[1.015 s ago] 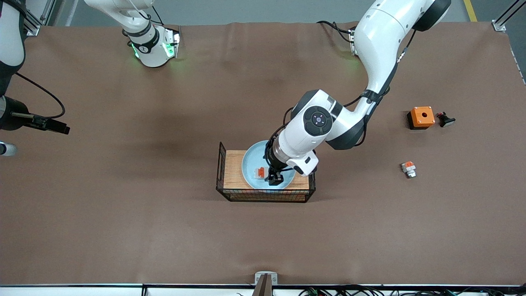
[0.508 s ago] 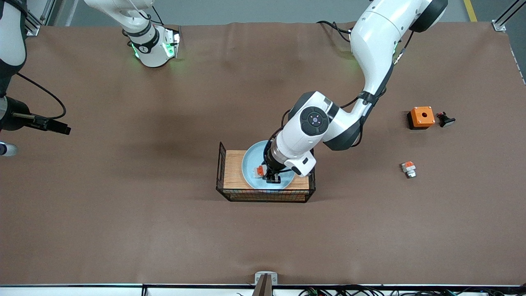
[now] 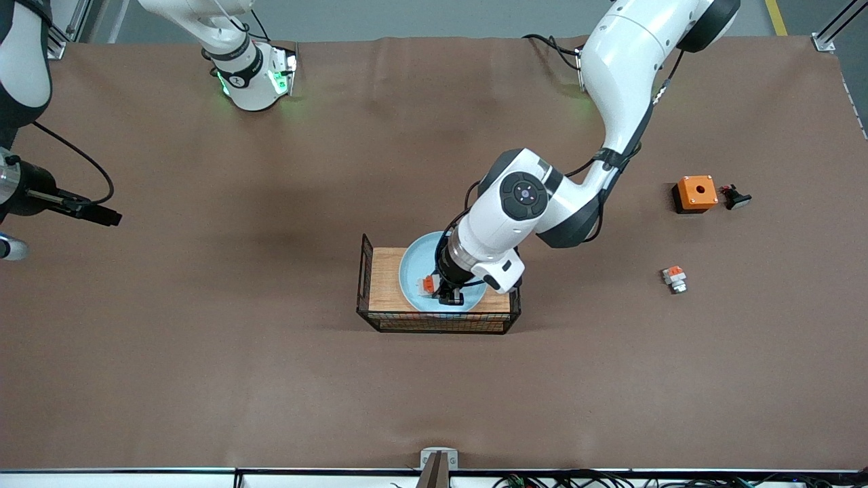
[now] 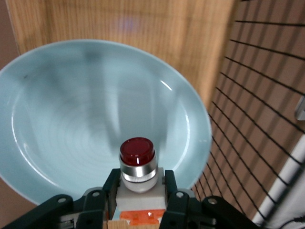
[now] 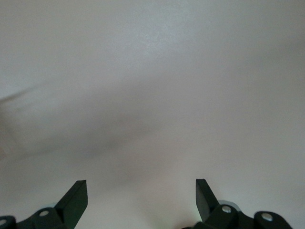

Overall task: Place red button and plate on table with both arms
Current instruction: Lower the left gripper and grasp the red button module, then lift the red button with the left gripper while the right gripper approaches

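Observation:
The pale-blue plate (image 3: 413,266) lies in the wooden tray (image 3: 385,272) near the table's middle. The red button (image 3: 426,285), a white block with an orange part and a dark red tip, is over the plate. My left gripper (image 3: 447,295) is down in the tray, over the plate. In the left wrist view the left gripper (image 4: 140,185) is shut on the red button (image 4: 137,153), with both fingers against its white block, above the plate (image 4: 71,109). My right gripper (image 3: 108,217) waits at the right arm's end of the table, open and empty, as the right wrist view (image 5: 140,191) shows.
The tray has black wire ends (image 3: 366,268) and a wire front. Toward the left arm's end of the brown table (image 3: 237,352) lie an orange box with a hole (image 3: 696,192), a small black part (image 3: 736,198) and a similar orange-white part (image 3: 674,278).
My left gripper has shifted slightly over the plate toward the red button and now grips it. My right arm's hand has drifted a little.

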Action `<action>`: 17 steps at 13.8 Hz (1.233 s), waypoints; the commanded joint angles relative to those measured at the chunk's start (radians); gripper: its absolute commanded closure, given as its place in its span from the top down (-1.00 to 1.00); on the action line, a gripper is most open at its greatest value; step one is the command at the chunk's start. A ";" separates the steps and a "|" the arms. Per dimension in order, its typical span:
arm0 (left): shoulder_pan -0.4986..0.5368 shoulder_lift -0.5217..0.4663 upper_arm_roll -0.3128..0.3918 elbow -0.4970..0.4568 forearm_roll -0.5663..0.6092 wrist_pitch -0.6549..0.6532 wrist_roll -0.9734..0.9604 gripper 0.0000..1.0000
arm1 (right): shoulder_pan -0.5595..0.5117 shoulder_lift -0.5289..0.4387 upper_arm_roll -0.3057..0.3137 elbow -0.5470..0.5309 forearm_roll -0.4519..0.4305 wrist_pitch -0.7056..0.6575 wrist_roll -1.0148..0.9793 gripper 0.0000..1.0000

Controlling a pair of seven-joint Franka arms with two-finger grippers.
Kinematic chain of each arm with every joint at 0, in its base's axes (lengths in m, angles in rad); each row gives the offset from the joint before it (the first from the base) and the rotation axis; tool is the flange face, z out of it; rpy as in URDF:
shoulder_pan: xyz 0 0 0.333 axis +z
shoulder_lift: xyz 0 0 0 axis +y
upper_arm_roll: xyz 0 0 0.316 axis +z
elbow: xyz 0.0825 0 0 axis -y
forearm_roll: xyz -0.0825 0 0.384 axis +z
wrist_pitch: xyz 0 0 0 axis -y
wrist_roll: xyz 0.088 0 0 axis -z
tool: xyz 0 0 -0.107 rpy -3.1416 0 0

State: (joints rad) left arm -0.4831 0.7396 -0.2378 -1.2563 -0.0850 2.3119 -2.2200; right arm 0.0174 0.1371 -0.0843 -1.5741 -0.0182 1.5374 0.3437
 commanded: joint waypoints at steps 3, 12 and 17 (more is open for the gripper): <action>0.006 -0.123 0.008 -0.009 0.025 -0.101 0.028 -0.40 | 0.091 0.006 0.001 0.019 0.007 -0.028 0.282 1.00; 0.174 -0.399 -0.023 -0.122 -0.077 -0.580 0.648 -0.45 | 0.467 0.012 0.001 0.022 0.081 0.076 0.967 1.00; 0.306 -0.558 -0.021 -0.366 -0.079 -0.648 1.153 -0.45 | 0.634 0.088 0.000 0.023 0.078 0.211 1.373 0.99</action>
State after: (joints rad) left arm -0.2236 0.2792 -0.2502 -1.4682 -0.1472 1.6493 -1.2326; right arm 0.6224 0.1771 -0.0708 -1.5736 0.0550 1.6948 1.5895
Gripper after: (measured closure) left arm 0.586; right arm 0.004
